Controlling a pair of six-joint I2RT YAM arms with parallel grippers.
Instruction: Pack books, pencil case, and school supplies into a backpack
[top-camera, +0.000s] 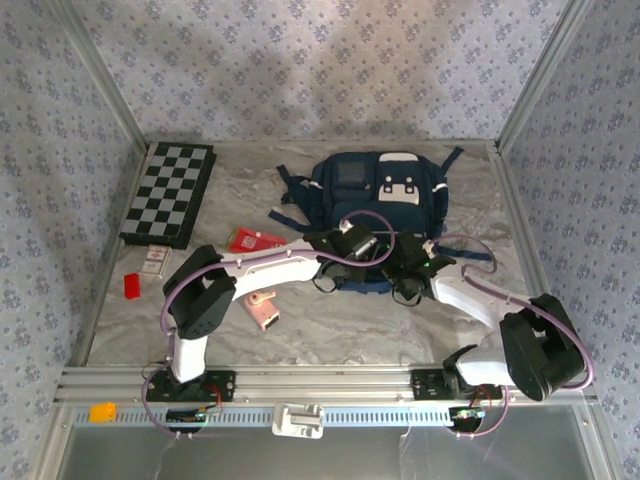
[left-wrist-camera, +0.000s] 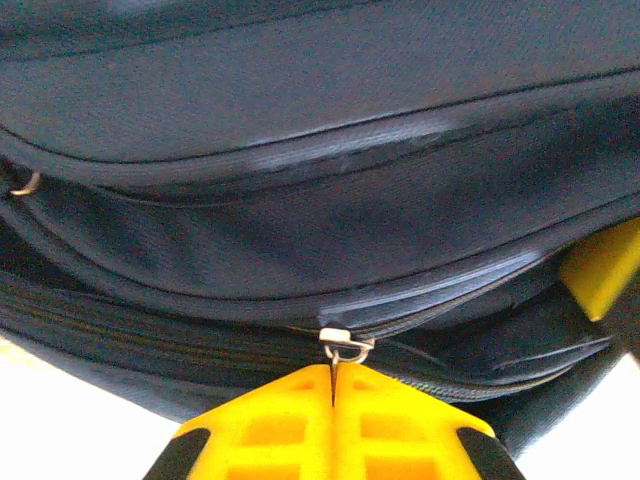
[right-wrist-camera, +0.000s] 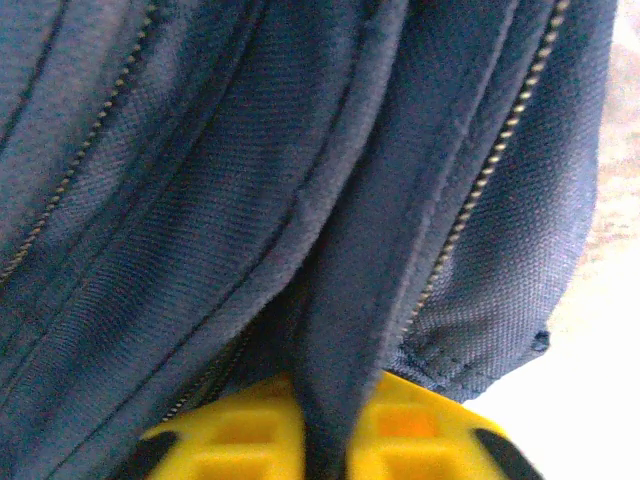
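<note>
Fingers (left-wrist-camera: 270, 415) on the left gripper (left-wrist-camera: 333, 378) are clenched tight on the little metal zipper pull (left-wrist-camera: 345, 348) of the backpack (left-wrist-camera: 300, 200), with the pull poking out at their 12 o'clock. The right gripper (right-wrist-camera: 325, 405) is pinched onto a fold of the navy fabric, zipper teeth running off toward 1 o'clock. From the top camera, the pencil case (top-camera: 255, 240) lies at the bag's 9 o'clock and the school supplies (top-camera: 263, 308) at 7 o'clock, both out on the table (top-camera: 400, 330).

Left hand (top-camera: 374, 249) and right hand (top-camera: 403, 268) hide the backpack's (top-camera: 350, 195) near edge; pencil case (top-camera: 255, 240) markings too small to read.
</note>
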